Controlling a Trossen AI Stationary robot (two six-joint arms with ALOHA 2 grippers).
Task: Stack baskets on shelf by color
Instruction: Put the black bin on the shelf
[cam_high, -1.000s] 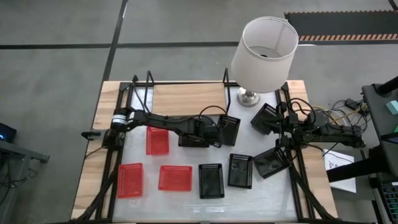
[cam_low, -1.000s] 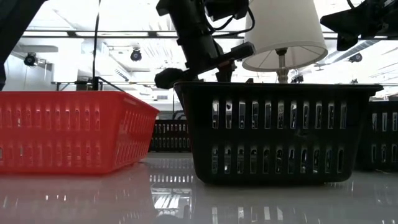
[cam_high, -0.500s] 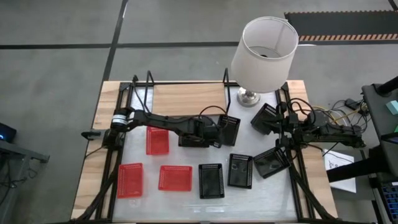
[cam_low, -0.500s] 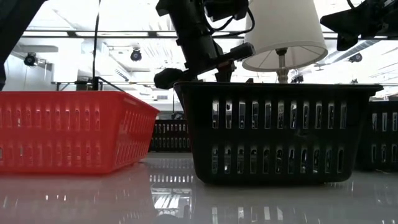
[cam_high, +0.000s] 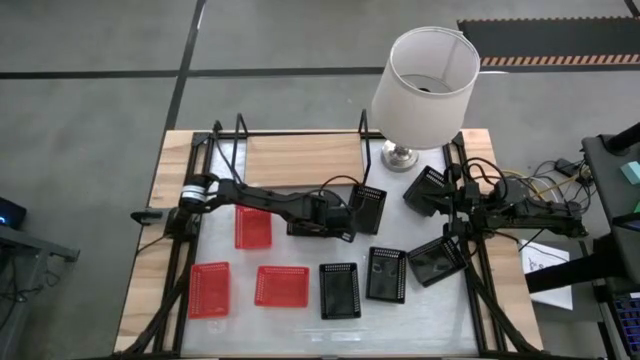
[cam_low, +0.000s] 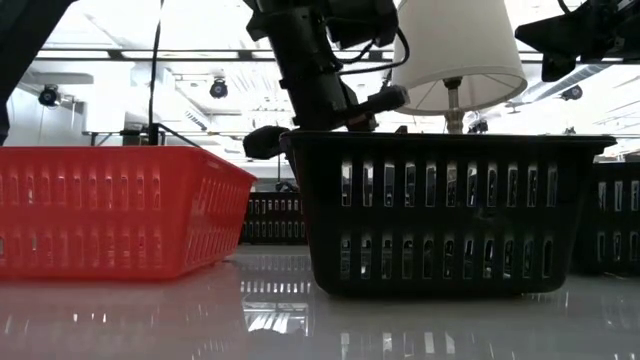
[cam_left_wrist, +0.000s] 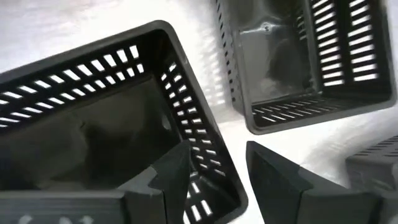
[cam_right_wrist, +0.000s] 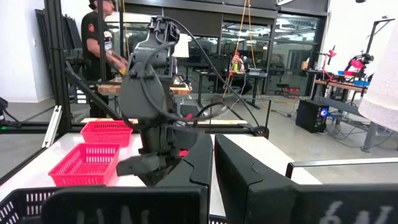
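Observation:
My left gripper (cam_high: 347, 222) (cam_left_wrist: 214, 180) is open low over a black basket (cam_high: 298, 226) (cam_left_wrist: 93, 124) at the table's middle, its fingers astride that basket's side wall. A second black basket (cam_high: 368, 208) (cam_left_wrist: 298, 56) sits just beyond it. Three red baskets (cam_high: 253, 226) (cam_high: 210, 288) (cam_high: 281, 286) rest on their bases to the left. More black baskets (cam_high: 340, 290) (cam_high: 386, 273) (cam_high: 435, 260) lie toward the near edge. The shelf (cam_high: 300, 158) runs along the far side. My right gripper (cam_right_wrist: 211, 168) waits shut at the right, above another black basket (cam_high: 428, 188). My left gripper comes slanting down from the table's left. One finger (cam_left_wrist: 165, 180) is inside the black basket and the other (cam_left_wrist: 273, 180) outside its side wall (cam_left_wrist: 208, 158). Whether either finger touches the wall I cannot tell. The basket stands on the table.
A lamp with a white shade (cam_high: 425, 80) stands at the far right beside the shelf. Black frame rods (cam_high: 190, 230) run along both table sides. Cables (cam_high: 540, 185) lie at the right. A person (cam_right_wrist: 102, 37) stands in the room beyond the table.
My left gripper has sunk a little toward the black basket at the middle, staying open. The baskets have kept their places.

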